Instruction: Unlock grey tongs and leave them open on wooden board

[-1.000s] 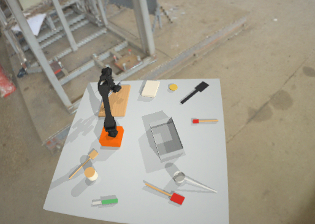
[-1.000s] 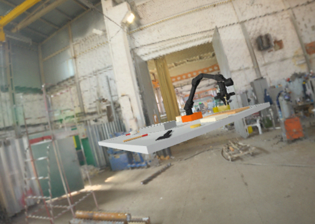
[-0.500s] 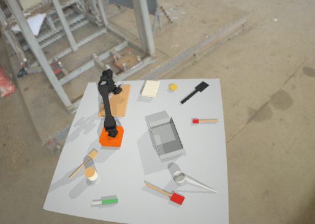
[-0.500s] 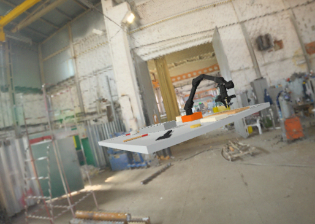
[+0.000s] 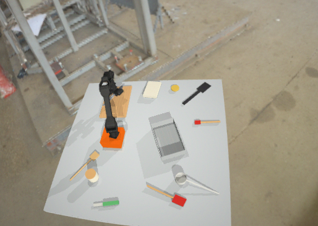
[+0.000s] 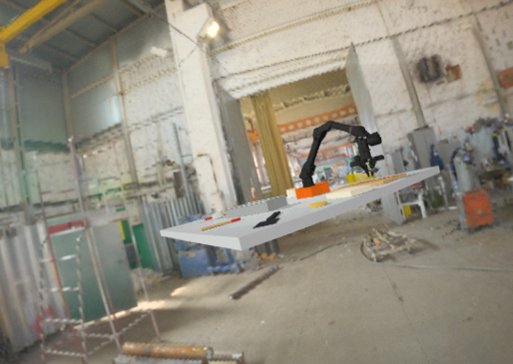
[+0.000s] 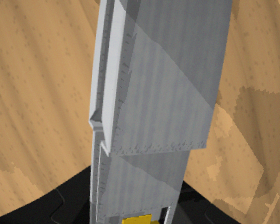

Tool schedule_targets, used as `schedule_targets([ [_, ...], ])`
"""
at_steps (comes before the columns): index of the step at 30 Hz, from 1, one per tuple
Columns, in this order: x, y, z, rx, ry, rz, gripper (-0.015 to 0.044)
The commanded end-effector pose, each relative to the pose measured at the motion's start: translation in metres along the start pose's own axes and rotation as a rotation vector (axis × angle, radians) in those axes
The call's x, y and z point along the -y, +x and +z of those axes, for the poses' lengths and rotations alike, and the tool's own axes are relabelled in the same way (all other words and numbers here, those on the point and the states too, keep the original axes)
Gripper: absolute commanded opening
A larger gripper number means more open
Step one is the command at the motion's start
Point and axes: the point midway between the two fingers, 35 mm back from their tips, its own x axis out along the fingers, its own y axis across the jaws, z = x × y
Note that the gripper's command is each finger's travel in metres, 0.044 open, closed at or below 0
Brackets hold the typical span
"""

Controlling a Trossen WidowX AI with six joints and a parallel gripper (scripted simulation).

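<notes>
The grey tongs (image 7: 163, 100) fill the middle of the wrist view, running from its top to its bottom edge. Their two long arms lie close together, with a narrow gap at the left side; whether the lock is engaged cannot be told. My black gripper (image 7: 136, 202) (image 5: 116, 92) (image 6: 368, 166) is shut on them, pointing down low over the wooden board (image 5: 124, 106) (image 6: 394, 179) (image 7: 41, 75). Whether the tongs touch the board is too small to tell. The grey roasting tin (image 5: 160, 119) (image 6: 271, 205) stands away from the gripper, with nothing across it.
A cream block (image 5: 152, 89) and a yellow disc (image 5: 175, 88) lie beyond the board, then a black spatula (image 5: 203, 87). A red-headed brush (image 5: 197, 122) lies farther right. A white ladle (image 5: 202, 186), a red spatula (image 5: 179, 200), a green-handled tool (image 5: 111, 203) and a jar (image 5: 91, 174) are farther off.
</notes>
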Motion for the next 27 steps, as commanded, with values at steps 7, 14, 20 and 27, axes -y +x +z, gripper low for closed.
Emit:
schedule_targets([
  [7, 0.000, -0.001, 0.000, -0.001, 0.000, -0.001, 0.0296],
  [14, 0.000, -0.001, 0.000, -0.001, 0.000, -0.001, 0.0440],
  [20, -0.040, -0.011, -0.008, -0.001, 0.000, -0.001, 0.0440],
  [27, -0.147, -0.033, -0.001, -0.003, 0.000, 0.002, 0.0440],
])
